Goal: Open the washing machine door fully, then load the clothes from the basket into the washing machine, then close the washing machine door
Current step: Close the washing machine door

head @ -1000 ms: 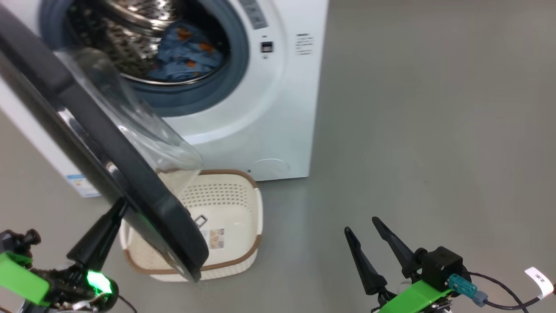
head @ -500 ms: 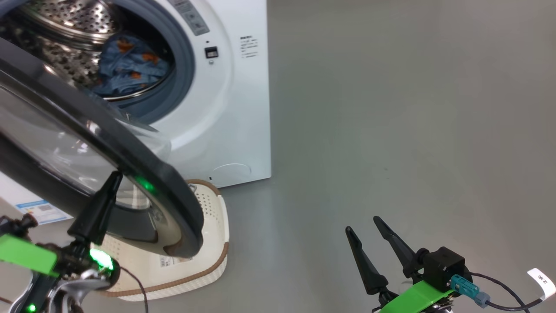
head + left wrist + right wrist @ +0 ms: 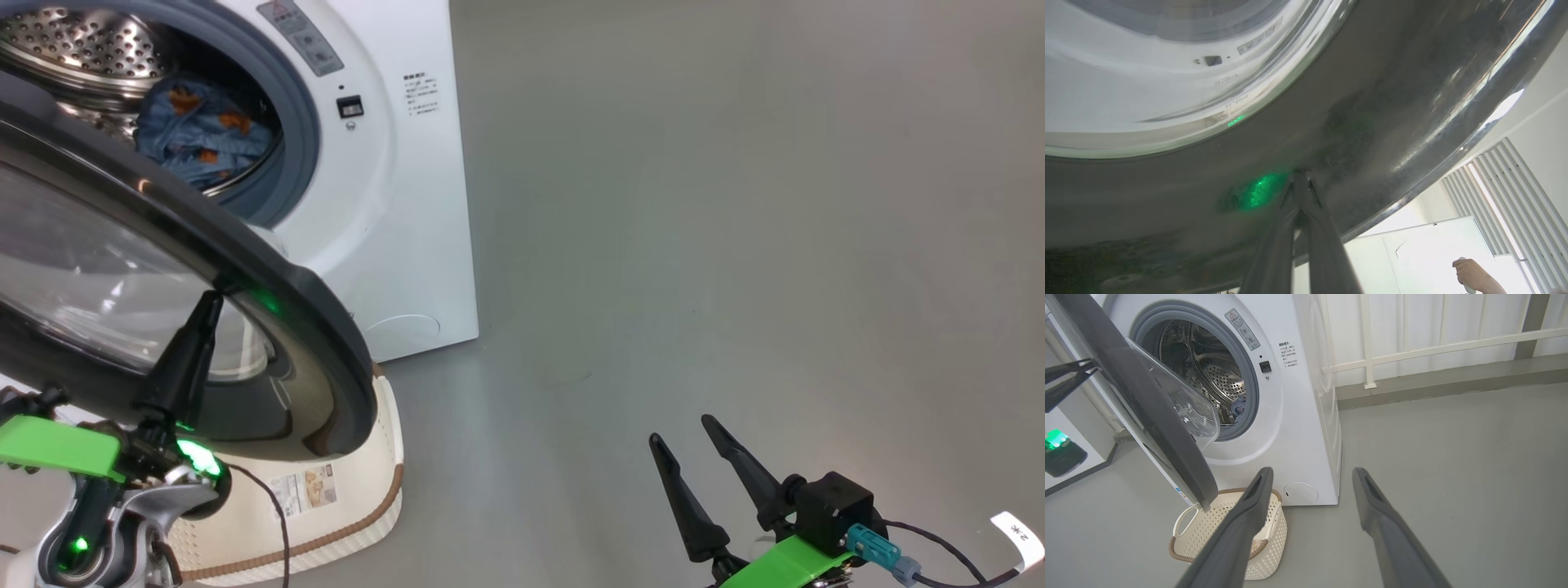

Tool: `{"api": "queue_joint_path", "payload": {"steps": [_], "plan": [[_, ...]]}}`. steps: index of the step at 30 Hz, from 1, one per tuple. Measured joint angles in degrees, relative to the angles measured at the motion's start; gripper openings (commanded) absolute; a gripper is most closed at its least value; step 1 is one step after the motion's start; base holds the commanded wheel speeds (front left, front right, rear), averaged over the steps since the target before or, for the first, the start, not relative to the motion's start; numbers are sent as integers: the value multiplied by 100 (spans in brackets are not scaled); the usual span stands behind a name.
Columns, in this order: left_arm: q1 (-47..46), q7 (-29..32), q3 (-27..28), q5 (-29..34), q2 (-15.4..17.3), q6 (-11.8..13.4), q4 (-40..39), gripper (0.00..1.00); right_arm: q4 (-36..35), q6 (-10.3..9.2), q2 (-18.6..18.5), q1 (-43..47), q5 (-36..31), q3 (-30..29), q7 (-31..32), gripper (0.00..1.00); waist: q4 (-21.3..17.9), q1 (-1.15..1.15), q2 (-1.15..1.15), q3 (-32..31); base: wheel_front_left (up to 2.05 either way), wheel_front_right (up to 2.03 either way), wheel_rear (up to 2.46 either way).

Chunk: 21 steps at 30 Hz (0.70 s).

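Probable step: closing. Light blue bear-printed clothes lie inside the white front-loading washing machine. The cream perforated plastic basket stands empty on the grey floor at its foot. The left tool, fingers pressed together, touches the half-open round black-rimmed glass door. The next move calls for a push until it latches. The basket lies under the door's swing. The right tool, spread, hangs well apart.

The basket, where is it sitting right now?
In the head view the basket sits on the floor at lower left, just in front of the washing machine, partly hidden behind the open washing machine door.
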Motion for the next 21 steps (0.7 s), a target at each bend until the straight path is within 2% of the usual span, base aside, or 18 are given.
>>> {"api": "queue_joint_path", "payload": {"steps": [6, 21], "plan": [[4, -94, -20, 26, -7, 0, 18, 0, -2, 0, 1, 9, 0, -34, 0, 100, 7, 0, 0, -55, 0, 0, 0], [346, -299, 10, -27, -8, 0, -182, 0, -15, 0, 3, 10, 35, -94, 0, 100, 367, 0, 0, -180, 0, 0, 0]]}}
